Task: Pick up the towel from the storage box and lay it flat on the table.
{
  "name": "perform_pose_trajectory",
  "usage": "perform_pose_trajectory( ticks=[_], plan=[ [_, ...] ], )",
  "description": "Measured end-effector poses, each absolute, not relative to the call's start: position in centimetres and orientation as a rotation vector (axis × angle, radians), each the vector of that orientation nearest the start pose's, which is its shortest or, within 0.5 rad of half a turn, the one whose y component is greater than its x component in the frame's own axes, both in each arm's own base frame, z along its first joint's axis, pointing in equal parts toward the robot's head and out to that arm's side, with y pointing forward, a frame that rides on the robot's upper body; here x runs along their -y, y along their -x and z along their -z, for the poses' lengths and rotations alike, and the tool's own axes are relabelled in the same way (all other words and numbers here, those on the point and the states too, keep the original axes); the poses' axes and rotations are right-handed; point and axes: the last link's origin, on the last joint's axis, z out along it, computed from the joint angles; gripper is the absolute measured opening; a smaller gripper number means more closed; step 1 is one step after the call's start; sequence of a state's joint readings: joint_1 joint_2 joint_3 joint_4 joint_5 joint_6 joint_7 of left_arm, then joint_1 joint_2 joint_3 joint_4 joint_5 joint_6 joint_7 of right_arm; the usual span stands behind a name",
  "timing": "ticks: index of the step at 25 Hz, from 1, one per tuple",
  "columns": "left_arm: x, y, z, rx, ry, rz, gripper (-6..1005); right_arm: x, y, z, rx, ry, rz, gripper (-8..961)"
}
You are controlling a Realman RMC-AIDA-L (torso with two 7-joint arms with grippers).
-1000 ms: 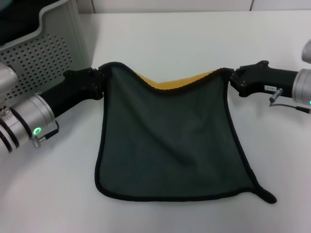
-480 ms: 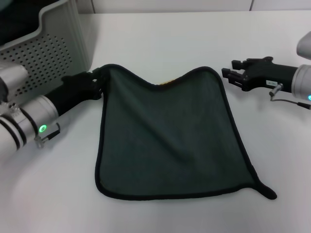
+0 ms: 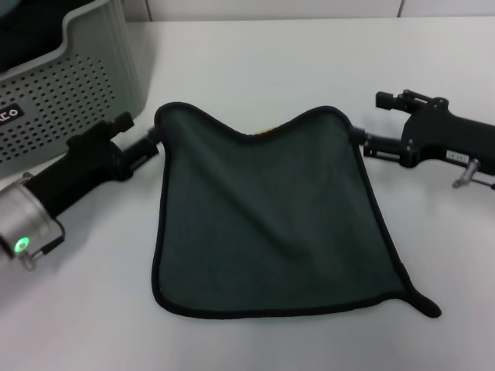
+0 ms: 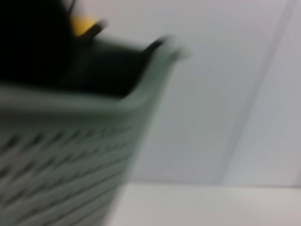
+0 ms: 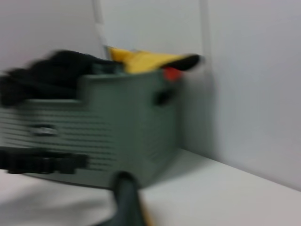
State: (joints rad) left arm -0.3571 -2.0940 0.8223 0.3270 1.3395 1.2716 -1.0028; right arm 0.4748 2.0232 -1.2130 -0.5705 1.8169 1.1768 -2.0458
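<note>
Fingers (image 3: 151, 141) clear of flat towel (image 3: 271, 216)

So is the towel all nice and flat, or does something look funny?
Mostly flat on the table, dark side up. The towel has its far edge dipping, with a bit of yellow peeking there, and one near corner sticks out in a little tail.

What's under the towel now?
The towel lies on the table; a sliver of yellow shows at its far edge. Anything else beneath is covered.

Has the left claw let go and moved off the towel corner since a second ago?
Yes. The left claw has released the towel and drawn back along the storage box.
</note>
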Motion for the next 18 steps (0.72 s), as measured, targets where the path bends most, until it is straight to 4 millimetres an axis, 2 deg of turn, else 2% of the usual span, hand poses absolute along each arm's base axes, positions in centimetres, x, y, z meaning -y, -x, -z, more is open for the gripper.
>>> perform_pose_trajectory(
  ticks=[6, 9, 13, 18],
  plan=[
    [-26.0, 28.3, 1.5, 0.482, 2.496, 1.097, 746, -32.9, -23.0, 0.8, -0.185, 2.744, -0.85, 793],
    [-25.3, 26.6, 1.2, 0.437, 2.68, 1.157, 865, -31.2, -21.6, -0.2, -0.078, 2.904, -0.905, 844],
    [-25.0, 25.1, 1.3, 0.362, 2.831, 1.194, 834, -29.6, -20.3, -0.8, 0.011, 3.006, -0.91, 867],
    [-25.0, 24.4, 1.4, 0.321, 2.883, 1.217, 804, -28.5, -19.6, -0.2, 0.076, 3.057, -0.846, 872]
  ],
)
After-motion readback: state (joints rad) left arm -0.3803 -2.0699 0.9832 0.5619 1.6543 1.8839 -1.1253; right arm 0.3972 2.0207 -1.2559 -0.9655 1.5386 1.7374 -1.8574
